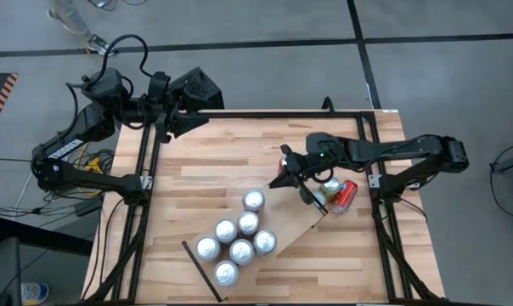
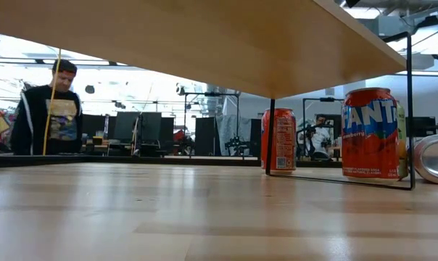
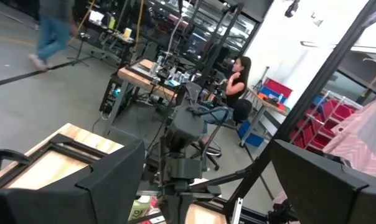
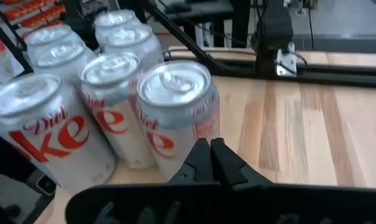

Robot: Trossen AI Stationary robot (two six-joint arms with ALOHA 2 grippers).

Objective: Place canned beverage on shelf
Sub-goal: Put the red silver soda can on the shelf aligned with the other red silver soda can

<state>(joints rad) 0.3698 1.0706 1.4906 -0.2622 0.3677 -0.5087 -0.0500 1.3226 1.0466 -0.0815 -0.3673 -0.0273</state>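
Observation:
The shelf [image 1: 295, 224] is a pale board with black end strips, lying slantwise over the table's near middle. Its underside fills the top of the low view [image 2: 204, 36]. Several silver Diet Coke cans [image 1: 239, 231] stand upright on it and also show in the right wrist view [image 4: 107, 93]. My right gripper [image 1: 283, 179] is shut and empty above the shelf's far end, its tips [image 4: 211, 155] pointing at the nearest can [image 4: 175, 106]. My left gripper [image 1: 185, 112] is open and empty at the table's far left corner.
A red can [image 1: 344, 196] lies on its side on the table right of the shelf, with an upright can [image 1: 331, 184] beside it. In the low view, two red cans [image 2: 369, 133] [image 2: 279, 140] stand beyond the shelf's thin black leg [image 2: 411, 109]. A person [image 2: 48, 109] stands behind the table.

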